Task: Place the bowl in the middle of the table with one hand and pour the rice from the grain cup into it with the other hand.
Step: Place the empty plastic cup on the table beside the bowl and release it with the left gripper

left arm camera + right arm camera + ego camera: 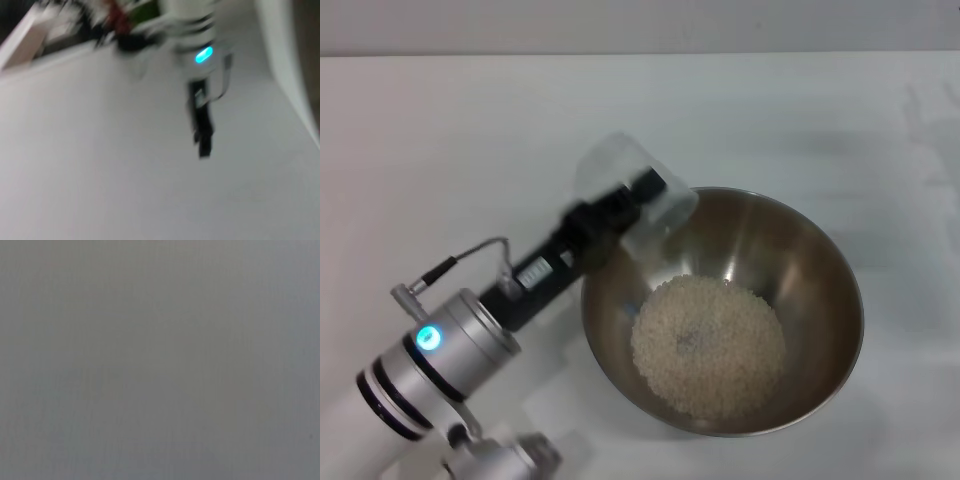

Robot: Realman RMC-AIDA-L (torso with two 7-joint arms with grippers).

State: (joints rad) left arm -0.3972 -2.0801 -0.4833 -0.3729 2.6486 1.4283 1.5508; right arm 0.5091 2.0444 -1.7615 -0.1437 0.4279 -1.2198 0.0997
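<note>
The bowl (825, 262), a wide steel one, stands on the white table (440, 130) a little right of the middle in the head view. A loose pile of rice (708, 345) covers its bottom. My left gripper (642, 192) is shut on the grain cup (618, 165) and holds it tipped on its side over the bowl's far left rim, mouth towards the bowl. No grains show inside the cup. In the left wrist view, a blurred arm with a cyan light ends in a dark gripper (204, 142) farther off, apparently my right one.
The table's far edge (640, 54) runs across the top of the head view. The right wrist view is a plain grey field with nothing to make out.
</note>
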